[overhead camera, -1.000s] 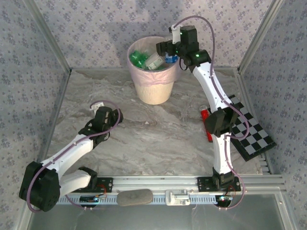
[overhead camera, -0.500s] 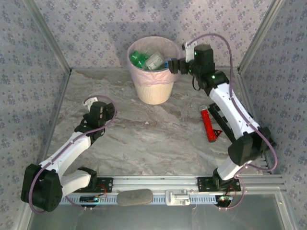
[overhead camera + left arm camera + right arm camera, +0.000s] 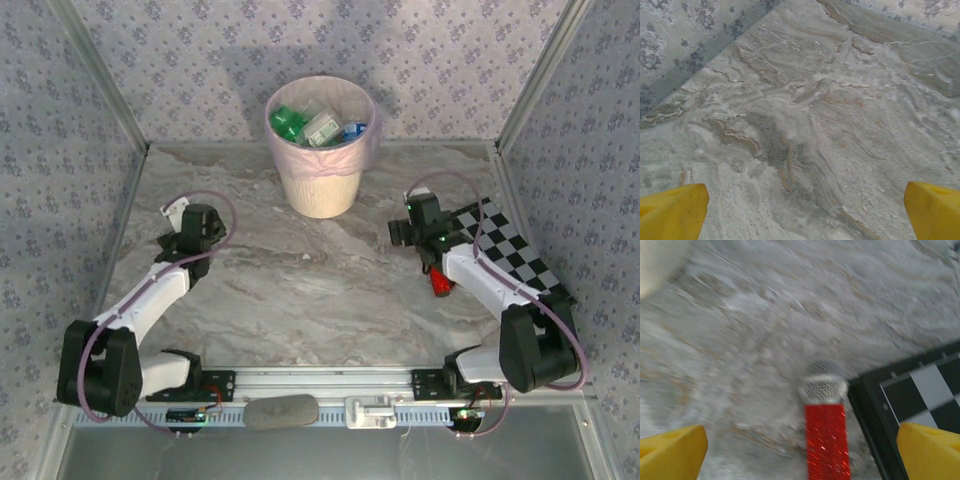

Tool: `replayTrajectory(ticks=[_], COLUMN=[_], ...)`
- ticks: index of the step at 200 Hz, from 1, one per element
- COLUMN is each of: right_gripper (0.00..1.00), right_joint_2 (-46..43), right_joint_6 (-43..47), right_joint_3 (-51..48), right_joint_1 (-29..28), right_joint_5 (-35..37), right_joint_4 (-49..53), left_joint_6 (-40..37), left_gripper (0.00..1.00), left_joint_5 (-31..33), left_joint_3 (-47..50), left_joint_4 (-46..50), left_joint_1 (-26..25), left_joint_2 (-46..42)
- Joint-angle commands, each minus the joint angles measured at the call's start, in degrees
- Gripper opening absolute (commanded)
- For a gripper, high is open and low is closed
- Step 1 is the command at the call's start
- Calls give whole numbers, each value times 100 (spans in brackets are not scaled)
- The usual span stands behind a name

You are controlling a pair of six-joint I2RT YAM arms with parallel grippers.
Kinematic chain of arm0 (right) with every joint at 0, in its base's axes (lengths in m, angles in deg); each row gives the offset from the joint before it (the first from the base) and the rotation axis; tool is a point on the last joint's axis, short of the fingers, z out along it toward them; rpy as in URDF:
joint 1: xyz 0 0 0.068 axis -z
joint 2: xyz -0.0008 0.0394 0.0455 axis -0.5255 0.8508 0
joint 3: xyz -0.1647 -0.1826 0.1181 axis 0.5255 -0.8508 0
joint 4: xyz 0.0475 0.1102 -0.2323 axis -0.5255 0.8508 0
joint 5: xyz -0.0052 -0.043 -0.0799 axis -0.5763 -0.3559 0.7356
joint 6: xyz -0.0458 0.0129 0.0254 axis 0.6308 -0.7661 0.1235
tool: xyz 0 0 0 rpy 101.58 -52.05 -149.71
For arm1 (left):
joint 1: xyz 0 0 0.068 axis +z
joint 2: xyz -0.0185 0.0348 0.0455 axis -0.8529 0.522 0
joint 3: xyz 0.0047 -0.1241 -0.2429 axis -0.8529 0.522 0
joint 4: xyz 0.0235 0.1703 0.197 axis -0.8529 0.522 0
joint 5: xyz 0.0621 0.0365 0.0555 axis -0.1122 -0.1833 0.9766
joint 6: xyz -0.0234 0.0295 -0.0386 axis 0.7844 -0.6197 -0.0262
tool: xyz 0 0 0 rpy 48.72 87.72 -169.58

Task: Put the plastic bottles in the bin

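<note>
The bin [image 3: 320, 186], a cream wastebasket with a pink liner, stands at the back middle of the table. Inside it lie plastic bottles: green ones [image 3: 289, 120] and a clear one with a blue label [image 3: 322, 128]. My left gripper [image 3: 190, 228] hovers low over bare marble at the left, well away from the bin. In the left wrist view it [image 3: 805, 220] is open, with nothing between its yellow fingertips. My right gripper [image 3: 408, 232] is at the right, lower than the bin's rim. It [image 3: 801, 452] is open above the tabletop.
A red glittery microphone [image 3: 826, 440] with a silver mesh head lies under the right gripper, its red end [image 3: 438, 281] showing past the arm. A black-and-white checkerboard [image 3: 510, 256] lies beside it at the right. Patterned walls and metal posts enclose the table.
The right arm pulled back from over the bin and came down to the table by the microphone. The left arm drifted left and a little further back. Both grippers stayed open.
</note>
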Motion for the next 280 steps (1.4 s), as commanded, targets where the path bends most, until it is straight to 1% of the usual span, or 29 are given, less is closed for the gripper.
replayTrajectory(ticks=[1,32,50,56,68,81,88,99,112,118,127,132,139,144,153,170,179,186,195,199,202,207,212,220,241,255,265,274,280], right_gripper=[99,99,99,99,99,99,99,99,99,99,99,99,99,99,99,99,99,99,99,99,99,99,99,99,99,99,99,99,99], right_joint_2=[-130,146,345,384,460,576,572,565,560,592,806,925,920,880,894,878,909,1007,1190,1186,1139,1070,1072,1113,1092,1088,1088,1088,1088], right_joint_6=[-28,-272,-419,-451,-390,-253,-438,-315,-213,-229,-69,25,36,-51,31,29,27,8,47,45,33,12,12,36,36,36,36,36,34], right_joint_3=[-449,-1061,-1208,-1263,-1460,-1508,-1472,-1514,-1600,-1718,-1929,-1926,-1863,-1855,-1920,-2039,-2121,-2254,-2446,-2424,-2390,-2337,-2346,-2377,-2366,-2355,-2354,-2357,-2360], right_joint_1=[314,952,1311,1399,1544,1597,1622,1634,1626,1630,1679,1693,1670,1683,1697,1766,1830,1862,1828,1813,1809,1810,1823,1795,1802,1799,1793,1799,1797], right_joint_5=[647,573,253,133,-96,-31,-104,-131,-192,-225,-251,-327,-307,-373,-446,-709,-924,-961,-817,-761,-726,-728,-745,-694,-701,-703,-704,-706,-702], right_joint_4=[-1125,-2247,-2632,-2804,-3328,-3626,-3455,-3651,-3861,-4096,-4775,-4886,-4744,-4631,-4799,-4946,-5060,-5375,-6043,-6015,-5872,-5598,-5614,-5788,-5705,-5702,-5699,-5703,-5703], left_joint_6=[-504,-1013,-1217,-1200,-1320,-1472,-1589,-1704,-1628,-1591,-1601,-1630,-1747,-1785,-1986,-2478,-2707,-2807,-2937,-2928,-2911,-2807,-2749,-2741,-2575,-2611,-2584,-2600,-2597], left_gripper=[100,100,100,100,100,100,100,100,100,100,100,100,100,100,100,100,100,100,100,100,97,97,96,96,97,97,97,98,98], left_joint_5=[441,529,764,767,823,869,922,1092,1252,1287,1328,1357,1392,1380,1336,936,671,592,74,-176,-347,-557,-785,-1101,-2047,-2173,-2182,-2186,-2178], left_joint_3=[-265,-333,-281,-353,-378,-362,-333,-225,-219,-220,-171,-119,-41,-67,40,336,394,450,643,720,758,752,789,1025,1556,1757,1694,1729,1707], left_joint_4=[-262,-433,-705,-556,-650,-836,-996,-1260,-1139,-1064,-1090,-1182,-1408,-1359,-1748,-2702,-2960,-3191,-3670,-3796,-3886,-3741,-3686,-4028,-4826,-5374,-5136,-5293,-5202], left_joint_1=[60,64,77,94,104,121,121,129,148,156,156,156,156,156,156,215,272,314,438,520,585,686,775,885,1265,1321,1322,1323,1323], left_joint_2=[278,714,928,955,1019,1063,1113,1235,1423,1518,1650,1710,1779,1781,1779,1760,1789,1825,1868,1885,1894,1839,1762,1680,1600,1785,1720,1760,1747])
